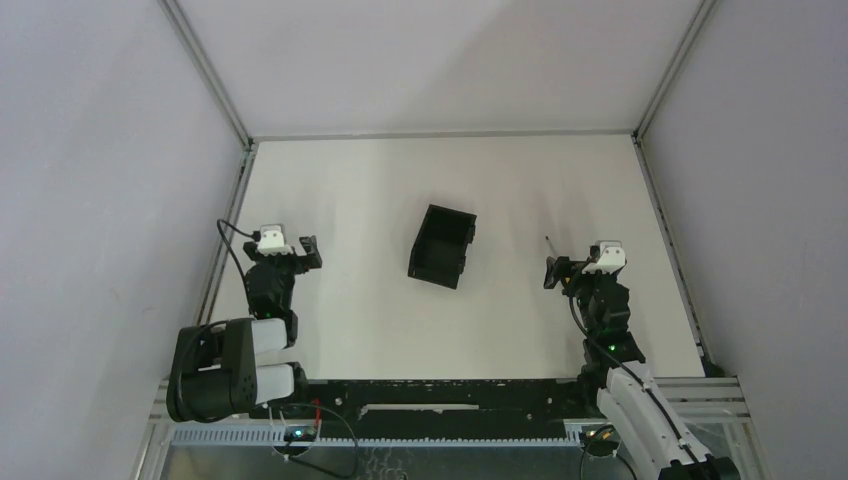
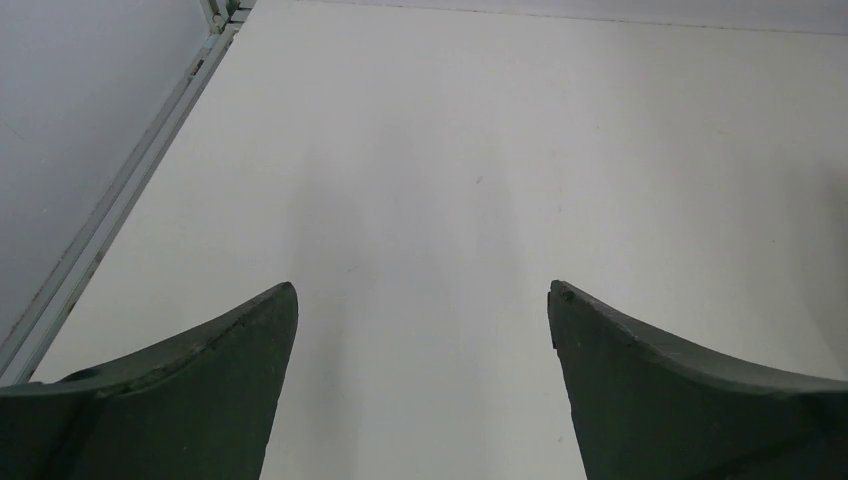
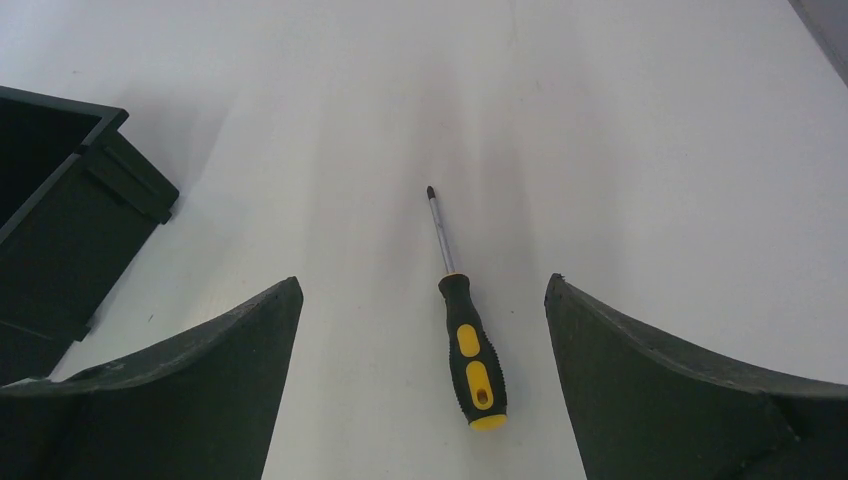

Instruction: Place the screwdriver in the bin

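Note:
The screwdriver (image 3: 470,350) lies flat on the white table between my right gripper's open fingers, its yellow-and-black handle towards the camera and its shaft pointing away. My right gripper (image 3: 422,283) is open above it and does not touch it. In the top view only the thin shaft (image 1: 550,244) shows beyond the right gripper (image 1: 556,272). The black open-topped bin (image 1: 441,245) stands in the middle of the table, left of the right gripper; its corner shows in the right wrist view (image 3: 70,220). My left gripper (image 1: 305,252) is open and empty over bare table (image 2: 423,287).
Metal frame rails (image 1: 228,225) run along the left, far and right edges of the table, below grey enclosure walls. The left rail also shows in the left wrist view (image 2: 110,210).

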Available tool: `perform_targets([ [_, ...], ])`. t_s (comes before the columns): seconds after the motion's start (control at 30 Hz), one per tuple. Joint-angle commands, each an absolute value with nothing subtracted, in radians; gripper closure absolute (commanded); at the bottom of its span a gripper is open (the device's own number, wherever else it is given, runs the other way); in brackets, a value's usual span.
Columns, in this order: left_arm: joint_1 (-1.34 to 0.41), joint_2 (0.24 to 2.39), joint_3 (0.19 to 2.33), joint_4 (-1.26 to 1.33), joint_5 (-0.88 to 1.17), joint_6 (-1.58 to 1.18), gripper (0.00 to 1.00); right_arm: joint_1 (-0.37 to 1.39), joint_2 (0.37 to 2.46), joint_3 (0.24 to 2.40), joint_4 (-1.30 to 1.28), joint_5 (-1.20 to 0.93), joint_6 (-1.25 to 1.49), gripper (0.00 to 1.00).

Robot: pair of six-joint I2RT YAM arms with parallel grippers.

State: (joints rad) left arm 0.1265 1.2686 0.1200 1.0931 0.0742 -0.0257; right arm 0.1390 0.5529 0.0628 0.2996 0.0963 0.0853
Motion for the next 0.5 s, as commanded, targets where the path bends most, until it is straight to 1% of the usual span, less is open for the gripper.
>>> perform_targets([
  [0.0, 0.122, 1.258, 0.162, 1.121, 0.069, -0.007, 0.00, 0.137, 0.555, 0.073, 0.348, 0.101, 0.100, 0.00],
  [0.2, 0.122, 1.259, 0.161, 1.121, 0.069, -0.007, 0.00, 0.137, 0.568, 0.085, 0.349, 0.114, 0.091, 0.00],
  [0.3, 0.121, 1.259, 0.162, 1.121, 0.069, -0.008, 0.00, 0.137, 0.580, 0.151, 0.298, 0.112, 0.098, 0.00],
  [0.37, 0.122, 1.259, 0.161, 1.121, 0.069, -0.007, 0.00, 0.137, 0.617, 0.281, 0.198, 0.128, 0.105, 0.00],
  [0.47, 0.121, 1.259, 0.162, 1.121, 0.069, -0.007, 0.00, 0.132, 0.752, 0.503, -0.059, 0.181, 0.105, 0.00],
])
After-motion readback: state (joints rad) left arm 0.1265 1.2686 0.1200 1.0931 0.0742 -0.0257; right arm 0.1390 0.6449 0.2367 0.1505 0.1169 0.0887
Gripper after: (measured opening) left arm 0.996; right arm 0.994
